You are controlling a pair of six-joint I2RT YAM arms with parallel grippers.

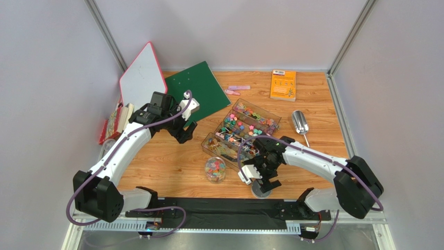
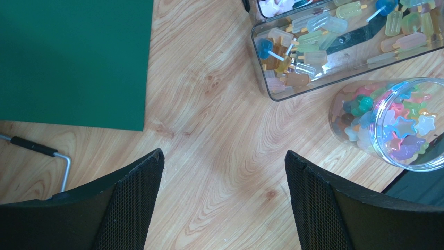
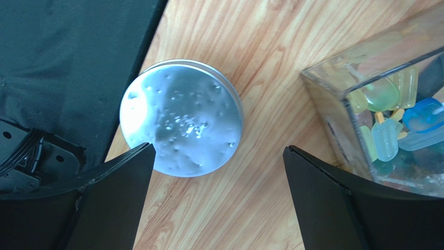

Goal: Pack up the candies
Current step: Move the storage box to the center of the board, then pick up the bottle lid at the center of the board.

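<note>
The candies [image 1: 249,115] filled the clear box [image 2: 260,67], with more in the jar [image 2: 379,117] just in front of it. The right gripper [image 3: 216,156], spread wide and empty, hung over the metal lid [image 3: 182,117] by the box's near corner, seemingly off-centre; closing there might skid the lid into the box. The left gripper [image 2: 224,159], also wide, hovered left of the box.

From up top, the round metal lid [image 1: 256,193] is mostly tucked under the right gripper [image 1: 264,181]. The candies [image 1: 233,118] in the clear divided box [image 1: 206,143] are tiny, but the wrist cams show popsicle shapes. On the left wrist cam the candy jar [image 2: 380,125] runs off the right edge, and the green board [image 2: 73,57] gets chopped at the top and left.
</note>
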